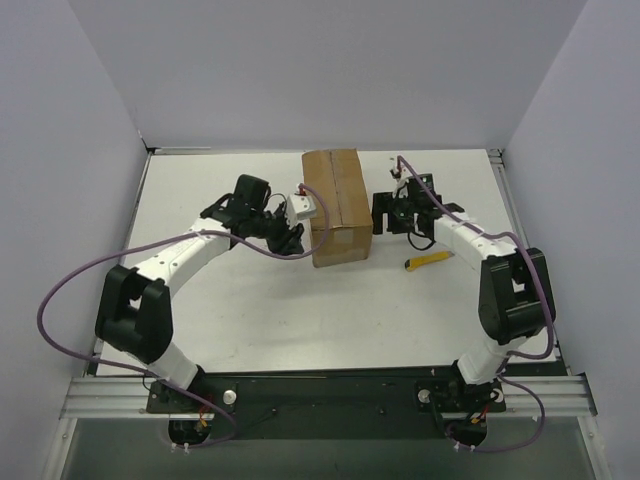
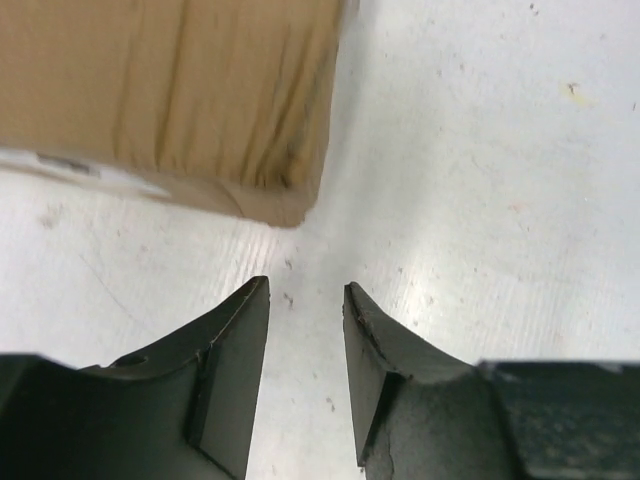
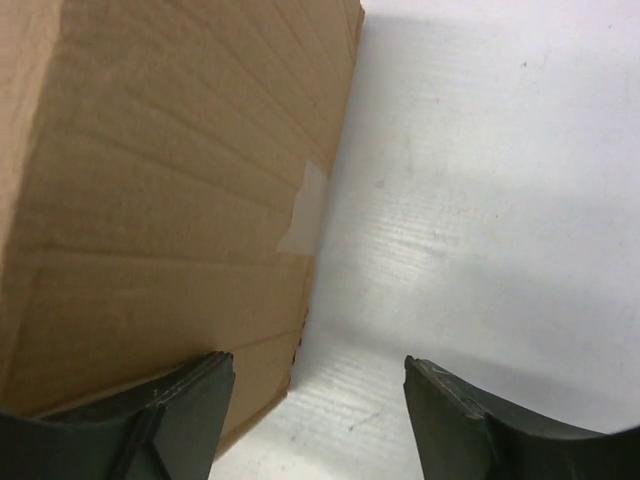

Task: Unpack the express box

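Note:
The express box [image 1: 338, 205], a brown cardboard carton with a tape seam along its top, stands closed at the table's middle back. My left gripper [image 1: 298, 234] is at the box's left side, near its front corner. In the left wrist view that corner of the box [image 2: 170, 90] and a white label strip [image 2: 90, 170] lie just beyond my left gripper [image 2: 305, 290], which is open over bare table. My right gripper [image 1: 384, 212] is beside the box's right wall. In the right wrist view my right gripper [image 3: 318, 365] is open wide, its left finger close against the cardboard [image 3: 170, 180].
A small yellow utility knife [image 1: 428, 260] lies on the white table [image 1: 250, 310] right of the box, under the right forearm. Grey walls close in the back and both sides. A piece of pale tape [image 3: 305, 205] sits on the box's edge.

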`<state>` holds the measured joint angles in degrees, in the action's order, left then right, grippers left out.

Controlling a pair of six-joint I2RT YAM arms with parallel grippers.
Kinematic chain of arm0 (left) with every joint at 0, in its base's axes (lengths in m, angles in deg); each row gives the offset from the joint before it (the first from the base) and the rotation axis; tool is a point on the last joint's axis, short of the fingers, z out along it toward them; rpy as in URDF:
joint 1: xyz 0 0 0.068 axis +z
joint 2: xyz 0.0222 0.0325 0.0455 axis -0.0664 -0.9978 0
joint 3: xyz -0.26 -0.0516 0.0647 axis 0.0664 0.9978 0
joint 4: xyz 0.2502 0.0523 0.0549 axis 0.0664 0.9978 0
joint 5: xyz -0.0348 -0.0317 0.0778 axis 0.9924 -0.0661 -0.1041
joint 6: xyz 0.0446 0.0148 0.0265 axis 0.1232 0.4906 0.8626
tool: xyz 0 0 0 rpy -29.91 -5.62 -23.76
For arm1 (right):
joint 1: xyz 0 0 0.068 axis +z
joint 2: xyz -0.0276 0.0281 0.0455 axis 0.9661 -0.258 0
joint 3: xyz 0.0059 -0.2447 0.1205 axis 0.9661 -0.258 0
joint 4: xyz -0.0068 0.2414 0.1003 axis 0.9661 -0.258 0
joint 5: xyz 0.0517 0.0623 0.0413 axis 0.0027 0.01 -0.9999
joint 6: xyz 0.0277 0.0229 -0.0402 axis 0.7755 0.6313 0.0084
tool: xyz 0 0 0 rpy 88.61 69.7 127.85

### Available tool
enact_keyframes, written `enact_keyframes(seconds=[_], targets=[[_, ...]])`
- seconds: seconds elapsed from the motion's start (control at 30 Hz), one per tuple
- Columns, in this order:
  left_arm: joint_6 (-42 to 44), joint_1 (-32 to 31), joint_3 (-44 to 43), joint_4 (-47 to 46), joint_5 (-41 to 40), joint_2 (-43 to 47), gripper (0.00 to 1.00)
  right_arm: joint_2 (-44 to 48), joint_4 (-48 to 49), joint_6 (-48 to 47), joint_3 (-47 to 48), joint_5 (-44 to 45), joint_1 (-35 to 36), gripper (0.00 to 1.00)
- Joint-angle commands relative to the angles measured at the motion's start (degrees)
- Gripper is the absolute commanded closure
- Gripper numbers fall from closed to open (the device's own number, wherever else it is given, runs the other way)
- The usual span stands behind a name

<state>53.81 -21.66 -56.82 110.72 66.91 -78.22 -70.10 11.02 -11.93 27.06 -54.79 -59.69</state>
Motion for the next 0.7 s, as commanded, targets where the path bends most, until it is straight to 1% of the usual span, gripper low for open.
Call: enact_keyframes(seconds=[0.0,0.03,0.1,0.13,0.2,0.23,0.3,0.33,0.37,0.43,0.47,0.53,0.6,0.67], targets=[[-0.1,4.0,2.2,1.2,-2.6,7.2,0.52,5.8,-4.9,-1.2,0.7,-1.4,-0.1,0.27],[-2.1,4.9,2.0,1.0,-2.6,7.9,0.48,6.8,-7.3,-1.9,3.1,-1.6,-0.2,0.24],[-5.1,6.4,1.2,-1.3,-2.4,8.3,0.42,7.6,-9.6,-4.1,6.4,-1.1,-0.2,0.21],[-9.0,7.6,0.0,-2.6,-2.4,8.0,0.39,7.7,-11.4,-4.8,9.9,-1.1,-0.2,0.18],[-13.4,8.4,-1.6,-6.9,-1.8,5.7,0.37,7.0,-13.1,-7.1,13.5,-0.9,-0.2,0.18],[-18.0,8.8,-2.6,-8.3,-2.0,4.7,0.37,5.5,-15.0,-7.5,15.8,-0.7,-0.2,0.18],[-23.4,8.9,-6.7,-11.8,-3.3,0.9,0.37,3.0,-17.7,-10.4,23.3,1.8,0.0,0.19],[-29.1,9.1,-8.6,-12.7,-4.4,-0.6,0.37,-0.2,-19.9,-11.3,26.1,3.1,0.0,0.2],[-32.4,9.4,-11.7,-12.9,-7.4,-3.2,0.37,-1.7,-20.5,-12.6,30.8,5.9,0.1,0.2],[-37.9,9.6,-14.7,-14.1,-9.8,-5.6,0.37,-6.3,-20.5,-16.5,34.0,9.6,-0.1,0.24],[-38.7,9.6,-16.7,-14.7,-12.5,-7.4,0.37,-8.1,-20.3,-17.2,36.8,13.4,-0.3,0.25],[-39.5,9.6,-18.9,-15.7,-14.5,-9.5,0.37,-13.4,-18.9,-17.6,39.1,16.7,-0.9,0.27],[-38.9,9.3,-23.4,-15.6,-16.1,-13.8,0.38,-16.4,-17.0,-17.3,41.1,17.7,-2.2,0.29],[-38.6,9.0,-25.8,-15.9,-17.4,-18.0,0.38,-19.9,-17.1,-15.9,42.3,17.8,-2.2,0.3]])
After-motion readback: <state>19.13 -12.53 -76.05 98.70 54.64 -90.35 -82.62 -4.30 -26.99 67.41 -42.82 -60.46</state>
